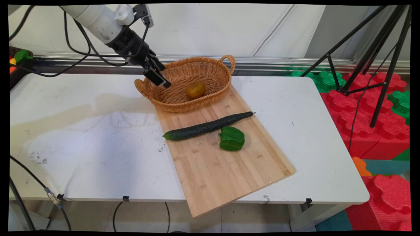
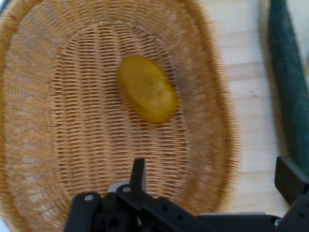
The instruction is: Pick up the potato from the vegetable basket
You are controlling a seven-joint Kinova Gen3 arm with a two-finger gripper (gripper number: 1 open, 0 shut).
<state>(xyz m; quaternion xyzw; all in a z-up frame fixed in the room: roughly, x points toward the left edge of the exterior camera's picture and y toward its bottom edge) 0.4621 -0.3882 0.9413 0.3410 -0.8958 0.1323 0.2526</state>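
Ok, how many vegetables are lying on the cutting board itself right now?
2: the cucumber lies across the cutting board, and the green pepper sits just beside it. None appear hidden.

white wall [image 1: 203,29], red foam blocks [image 1: 370,127]

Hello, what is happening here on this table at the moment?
A white robot arm holds its black gripper open and empty above the left end of a wicker basket. A potato lies inside the basket, apart from the fingers. The basket stands on the far end of a wooden cutting board. A cucumber and a green bell pepper lie on the board beside each other, nearer the camera.
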